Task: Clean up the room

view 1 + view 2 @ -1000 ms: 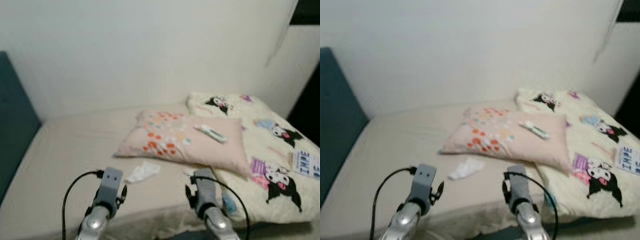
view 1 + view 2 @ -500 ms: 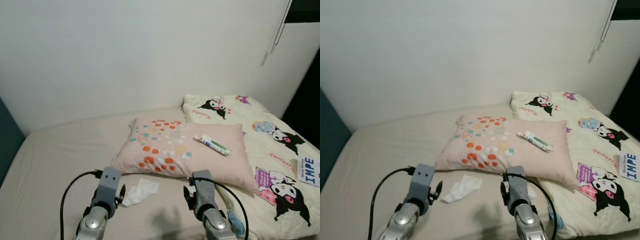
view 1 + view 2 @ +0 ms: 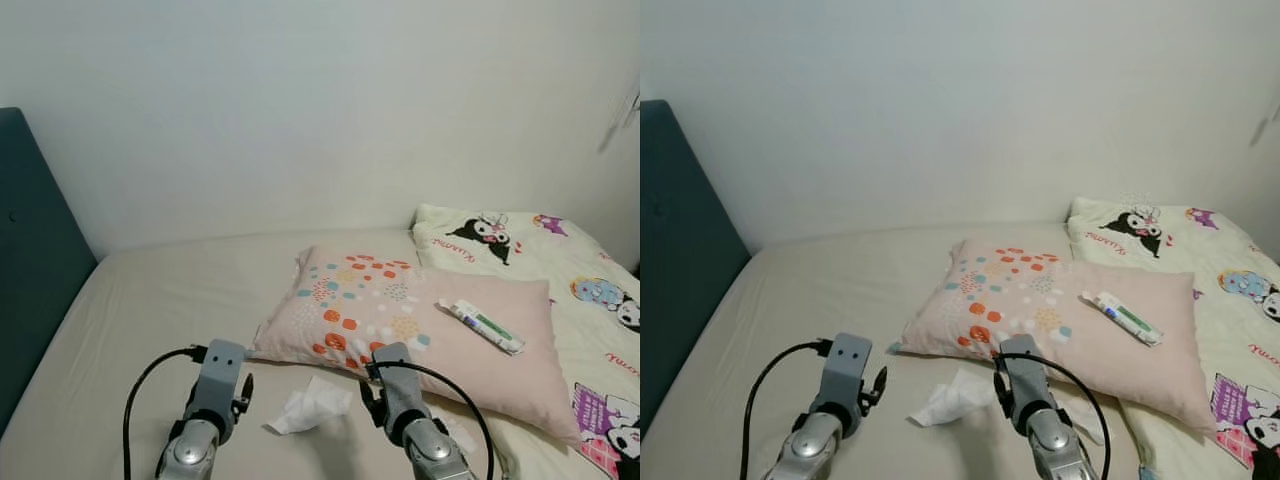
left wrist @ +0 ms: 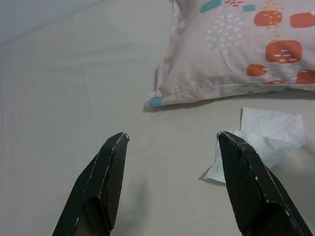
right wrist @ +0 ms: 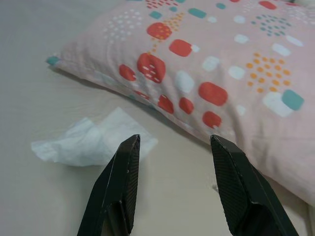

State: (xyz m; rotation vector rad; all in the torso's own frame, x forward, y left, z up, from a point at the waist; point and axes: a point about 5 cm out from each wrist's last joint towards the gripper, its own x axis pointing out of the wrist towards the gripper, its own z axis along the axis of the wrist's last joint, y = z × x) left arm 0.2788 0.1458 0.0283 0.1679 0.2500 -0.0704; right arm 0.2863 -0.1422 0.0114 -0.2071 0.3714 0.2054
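The left end effector (image 4: 170,184) hangs over the beige sheet of the bed (image 3: 160,300) with its two black fingers spread wide and nothing between them. In its wrist view a crumpled white tissue (image 4: 266,140) lies on the sheet just beside one fingertip, near the corner of the pillow (image 4: 246,44). The right end effector (image 5: 172,189) is also spread wide and empty, held well above the sheet; the same tissue (image 5: 91,142) lies partly behind one of its fingers, and the pillow's edge runs just beyond the fingertips.

From the head camera, both silver arms reach forward side by side at the near edge of the bed, the tissue (image 3: 312,405) lying on the sheet between them, close to the pillow's near edge. The pillow (image 3: 400,320) is pale pink with orange, teal and yellow dots and lies flat in the middle of the bed. A white tube with green and blue print (image 3: 482,326) rests on top of the pillow toward its right side. A cream blanket with cartoon figures (image 3: 560,260) covers the right part of the bed, touching the pillow. A dark teal headboard (image 3: 35,260) stands at the left, against the white wall (image 3: 300,100).
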